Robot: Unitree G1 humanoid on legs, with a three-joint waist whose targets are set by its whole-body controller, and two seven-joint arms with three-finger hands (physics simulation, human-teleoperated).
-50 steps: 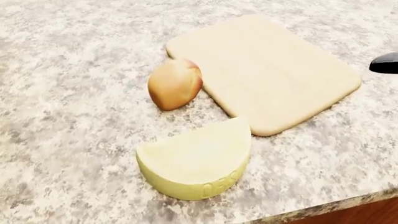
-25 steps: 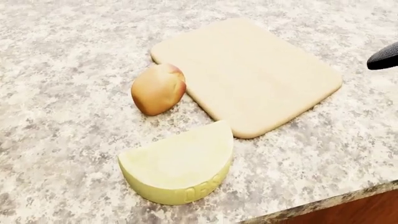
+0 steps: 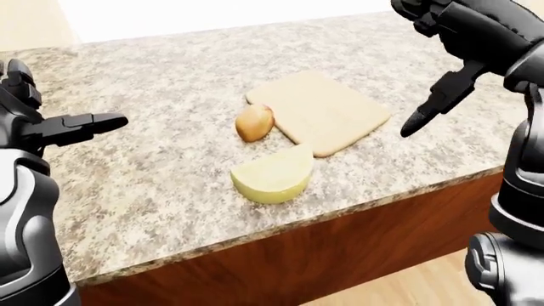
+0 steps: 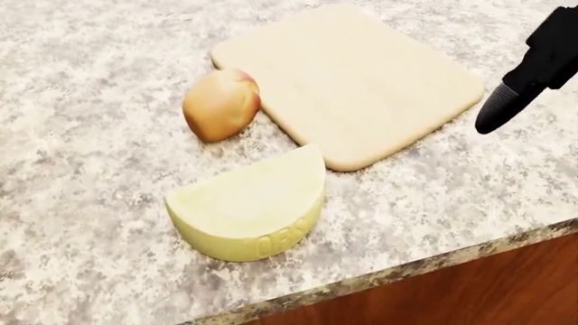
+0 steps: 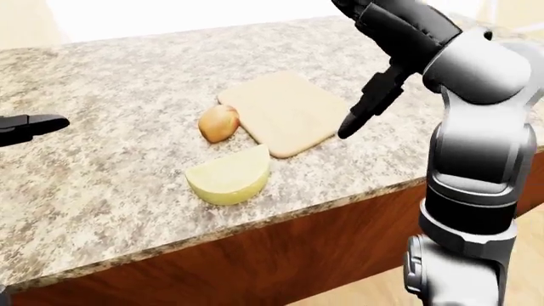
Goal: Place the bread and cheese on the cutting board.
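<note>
A tan cutting board lies flat on the speckled counter. A golden bread roll rests against the board's left edge, on the counter. Below it, a pale yellow half wheel of cheese sits on the counter with its corner near the board's lower edge. My right hand hovers above the counter to the right of the board, open, with one dark finger pointing down. My left hand hangs open far to the left, holding nothing.
The granite counter ends in an edge just below the cheese, with a brown wooden front under it. Pale floor shows at the lower right.
The whole head picture has shifted left and upward, so the camera moved. My right hand's finger has come further into view from the right edge and now points down beside the board.
</note>
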